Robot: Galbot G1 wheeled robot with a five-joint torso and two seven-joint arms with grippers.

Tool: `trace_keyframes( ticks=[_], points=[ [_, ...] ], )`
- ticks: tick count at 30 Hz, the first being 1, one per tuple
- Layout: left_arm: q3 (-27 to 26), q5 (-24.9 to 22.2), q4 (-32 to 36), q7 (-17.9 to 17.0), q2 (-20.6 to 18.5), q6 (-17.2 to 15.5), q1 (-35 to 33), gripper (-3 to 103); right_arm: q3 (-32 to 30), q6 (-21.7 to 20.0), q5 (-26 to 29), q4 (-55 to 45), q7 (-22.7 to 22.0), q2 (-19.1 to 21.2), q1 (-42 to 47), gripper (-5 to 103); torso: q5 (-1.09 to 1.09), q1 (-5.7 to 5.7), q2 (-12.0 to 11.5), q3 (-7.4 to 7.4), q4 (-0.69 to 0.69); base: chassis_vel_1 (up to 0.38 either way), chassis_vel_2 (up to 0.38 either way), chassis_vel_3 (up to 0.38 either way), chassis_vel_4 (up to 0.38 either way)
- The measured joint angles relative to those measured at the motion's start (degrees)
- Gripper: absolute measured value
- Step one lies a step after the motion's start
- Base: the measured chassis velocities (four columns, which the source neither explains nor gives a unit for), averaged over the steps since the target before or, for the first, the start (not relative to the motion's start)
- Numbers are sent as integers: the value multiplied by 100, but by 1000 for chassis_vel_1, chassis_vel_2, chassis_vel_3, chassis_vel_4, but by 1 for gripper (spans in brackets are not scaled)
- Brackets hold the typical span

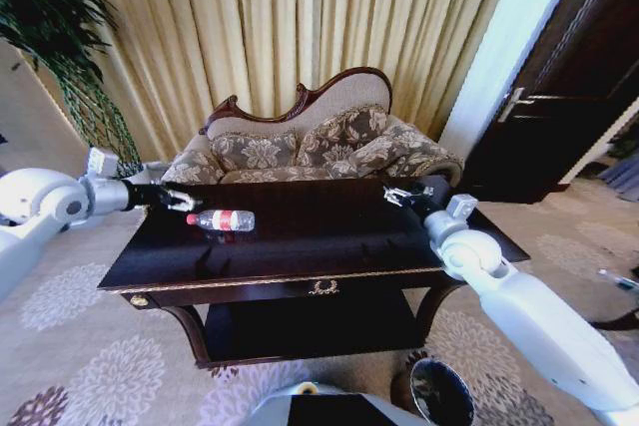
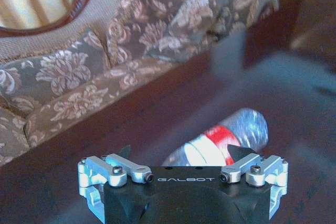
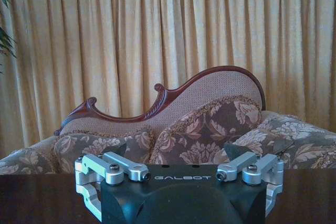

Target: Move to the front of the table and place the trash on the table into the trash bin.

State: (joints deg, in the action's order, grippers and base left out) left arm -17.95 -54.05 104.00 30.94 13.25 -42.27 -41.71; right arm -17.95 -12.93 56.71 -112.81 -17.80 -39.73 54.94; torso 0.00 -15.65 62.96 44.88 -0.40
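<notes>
Left gripper (image 2: 178, 156) hiding bottle's (image 2: 226, 140) near end

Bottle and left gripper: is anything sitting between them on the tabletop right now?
Nothing visible does. The left gripper is open at the cap end of the bottle, which lies on its side on the bare dark table. The right gripper hangs over the table's far right.

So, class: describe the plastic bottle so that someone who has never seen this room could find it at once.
Start at the dark glossy table in front of the floral sofa. On its top, toward the robot's left, the bottle lies on its side just beyond the open left gripper. It is clear plastic with a red label.
</notes>
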Motion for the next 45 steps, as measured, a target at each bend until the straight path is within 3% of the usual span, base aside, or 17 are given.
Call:
trace_keyframes(
  ticks=[4,5,6,7,10,14,15,22,28,30,32,34,39,41,42,44,45],
  points=[
    [177,685,-76,697,4,8,264,100,58,20,-47,55,51,-97,-9,100,1,0,0,0,1,0,0,0,0],
    [177,685,-76,697,4,8,264,100,58,20,-47,55,51,-97,-9,100,1,0,0,0,1,0,0,0,0],
    [326,1072,-161,1004,12,97,423,100,61,33,-66,72,58,-112,1,100,0,0,0,0,-1,0,0,0,0],
    [326,1072,-161,1004,12,97,423,100,61,33,-66,72,58,-112,1,100,0,0,0,0,-1,0,0,0,0],
    [775,1968,-402,1704,-3,613,840,100,58,75,-85,124,75,-119,7,100,0,0,0,0,0,0,0,0,0],
    [1084,2224,-515,1882,22,878,1117,100,48,94,-86,145,81,-110,2,100,-1,0,0,0,0,0,0,0,0],
    [1436,2383,-681,2008,48,1238,1429,100,44,99,-87,154,82,-108,1,100,-1,0,0,0,0,0,0,0,0],
    [2247,2722,-1067,2540,213,1653,2613,100,54,111,-114,164,81,-150,-4,100,0,0,0,0,-1,0,0,0,0],
    [2539,2774,-1179,2994,286,1925,3005,100,71,111,-114,153,82,-153,-32,100,0,0,0,0,-1,0,0,0,0],
    [2824,2766,-1340,3388,303,2364,3278,100,72,111,-114,171,88,-134,-15,100,0,0,0,0,2,0,0,0,0],
    [2951,2732,-1434,3545,328,2546,3407,100,69,112,-115,174,91,-131,-2,100,0,0,0,0,2,0,0,0,0],
    [3168,2682,-1753,4008,501,2943,3752,100,60,112,-122,186,91,-132,30,100,-1,0,0,0,0,0,0,0,0],
    [3329,2852,-1915,3842,665,3290,4067,100,63,112,-136,205,91,-163,44,100,0,-1,0,1,-2,0,0,0,0],
    [3437,3335,-1911,3530,707,3830,4220,100,101,112,-141,220,87,-203,31,100,1,0,0,0,0,0,0,0,0],
    [3437,3335,-1911,3530,707,3830,4220,100,101,112,-141,220,87,-203,31,100,1,0,0,0,0,0,0,0,0],
    [3520,3748,-2043,3900,811,4330,4416,100,142,111,-149,221,83,-236,16,100,0,0,0,0,1,0,0,0,0],
    [3520,3748,-2043,3900,811,4330,4416,100,142,111,-149,221,83,-236,16,100,0,0,0,0,1,0,0,0,0]
  ],
)
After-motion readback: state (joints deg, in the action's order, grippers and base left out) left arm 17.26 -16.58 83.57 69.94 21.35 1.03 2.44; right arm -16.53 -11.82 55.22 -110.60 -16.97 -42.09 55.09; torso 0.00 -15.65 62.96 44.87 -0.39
